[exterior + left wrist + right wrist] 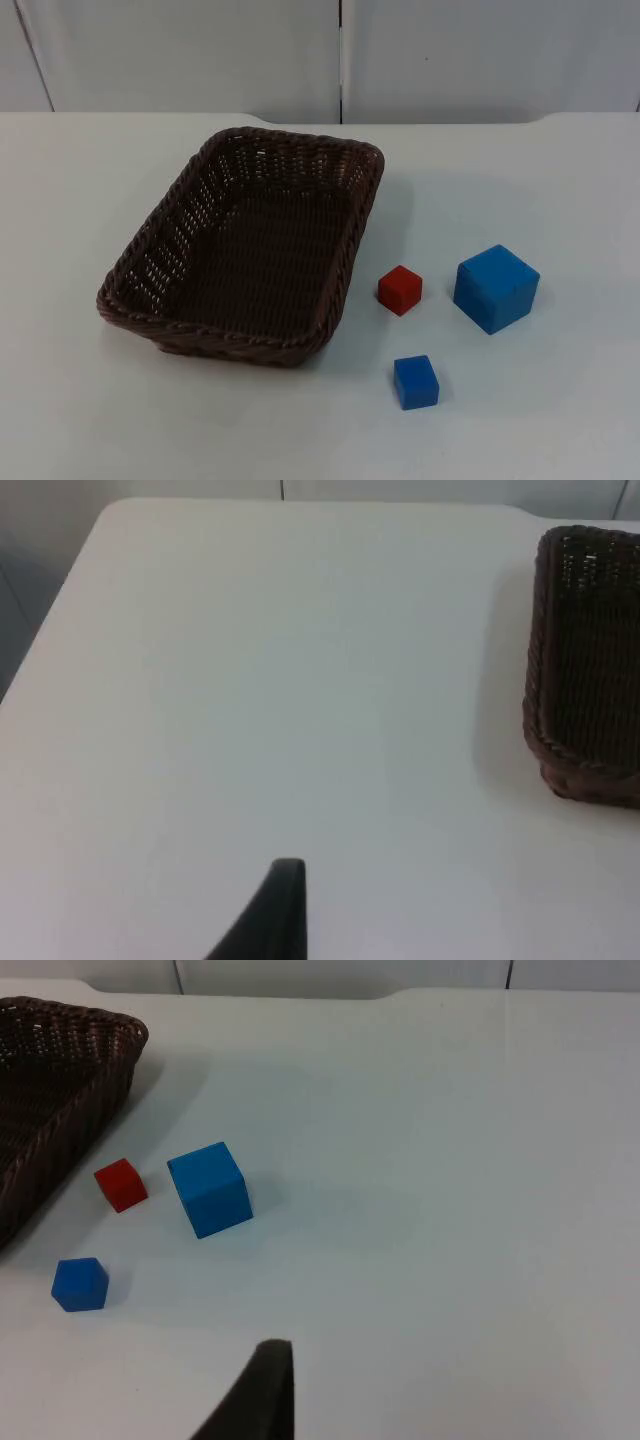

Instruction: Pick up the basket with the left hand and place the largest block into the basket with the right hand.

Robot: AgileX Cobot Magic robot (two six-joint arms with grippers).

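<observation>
Sitting on the table [80, 400]: brown basket [150, 245], big blue block [496, 288] just right of small red block [400, 290]; can't tell either gripper's jaws.

Basket [150, 260]: dark brown woven wicker, rough ribbed weave, braided rim, slight sheen on strands. Big blue block [496, 288] right of basket: smooth, matt, foam-like or plastic. Red block [400, 290] and small blue block [415, 382] near basket: same smooth matt finish. Table [560, 180]: white, smooth, faintly glossy.

White tabletop, grey wall.
My white tabletop [560, 420] fills the lower frame; a grey partition wall [480, 50] with vertical seams spans the top edge.
</observation>
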